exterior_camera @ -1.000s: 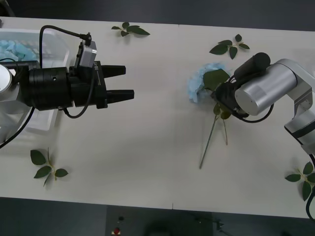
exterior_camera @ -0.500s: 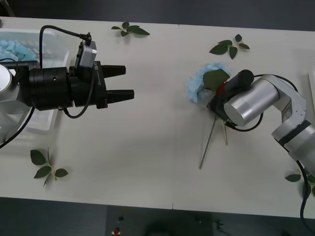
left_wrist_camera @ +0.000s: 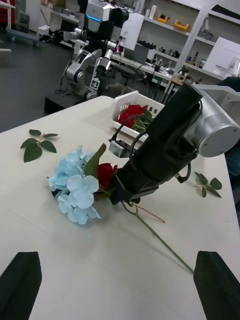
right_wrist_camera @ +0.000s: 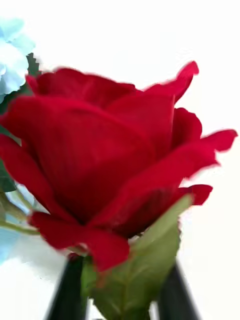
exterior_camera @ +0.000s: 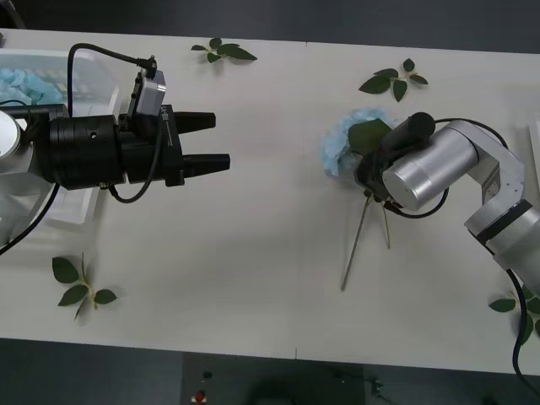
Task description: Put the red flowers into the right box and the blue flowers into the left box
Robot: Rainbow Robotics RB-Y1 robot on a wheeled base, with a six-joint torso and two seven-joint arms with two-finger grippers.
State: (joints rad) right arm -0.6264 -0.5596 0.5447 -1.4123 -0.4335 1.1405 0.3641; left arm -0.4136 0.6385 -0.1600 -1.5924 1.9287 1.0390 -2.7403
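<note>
- Right gripper (left_wrist_camera: 116, 192) is low over the right half of the worktop (exterior_camera: 270, 253), pushed in against a blue flower (exterior_camera: 336, 143) and a red rose (left_wrist_camera: 105, 173) lying together there.
- Right wrist view: the rose head (right_wrist_camera: 110, 165) sits just above the two black fingers (right_wrist_camera: 67, 295); a green leaf (right_wrist_camera: 137, 280) lies between them. Whether the jaws are clamped on the stem cannot be told.
- Blue flower: pale head toward the worktop's centre, its large leaf (exterior_camera: 369, 135) on top, touching the rose. Two thin stems (exterior_camera: 354, 249) run out from under the right arm toward the near edge.
- Left gripper (exterior_camera: 207, 142) hangs over the left half of the worktop, well apart from the flowers, pointing right. Jaws parted, nothing between them.
- Left box (exterior_camera: 93, 80): clear tray at the far left edge, partly under the left arm, with blue flower heads (exterior_camera: 21, 83) in it.
- Right box (left_wrist_camera: 122, 102): white slotted basket seen in the left wrist view beyond the right arm, with red roses (left_wrist_camera: 134, 112) inside.
- Loose leaf sprigs on the worktop: far centre (exterior_camera: 222, 51), far right (exterior_camera: 393, 80), near left (exterior_camera: 78, 285), near right (exterior_camera: 521, 305).
</note>
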